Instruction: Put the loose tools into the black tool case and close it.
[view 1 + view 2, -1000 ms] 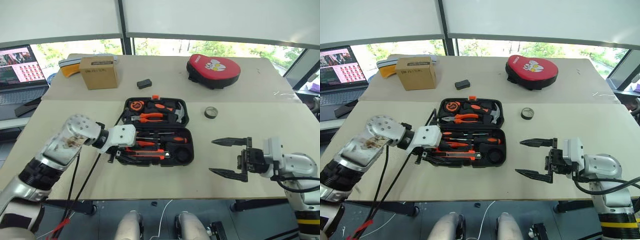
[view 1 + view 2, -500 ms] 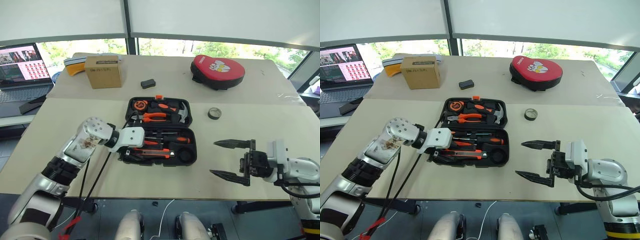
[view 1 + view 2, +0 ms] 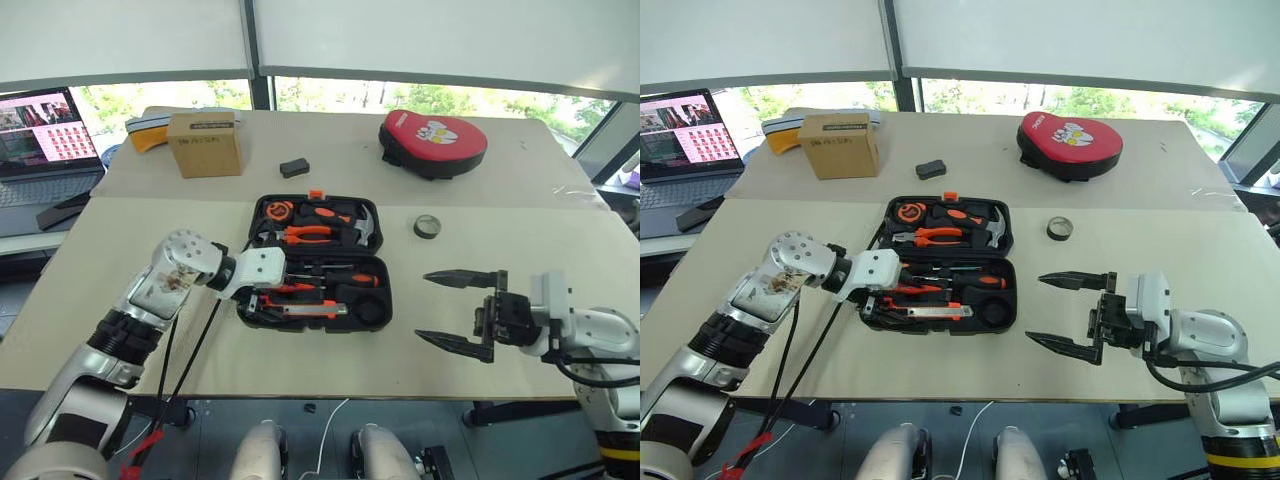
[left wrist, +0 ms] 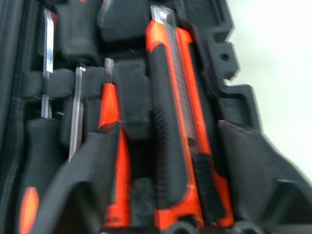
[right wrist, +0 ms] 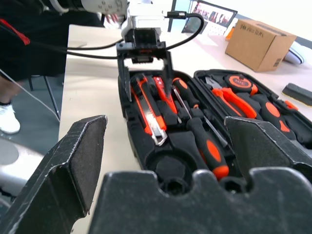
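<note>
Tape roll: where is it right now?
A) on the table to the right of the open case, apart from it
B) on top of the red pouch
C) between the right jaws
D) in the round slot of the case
A: the tape roll lies flat on the table, right of the open black tool case, with bare table between them and neither gripper touching it.

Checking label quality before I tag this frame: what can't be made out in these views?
- Utility knife seating: left wrist view is blurred, and the left gripper straddles that slot in the right wrist view.
- Near edge of the black tool case: the left gripper covers its left corner in the head views.
- Tape roll: small; type unreadable.
- Latch: too small to judge.
</note>
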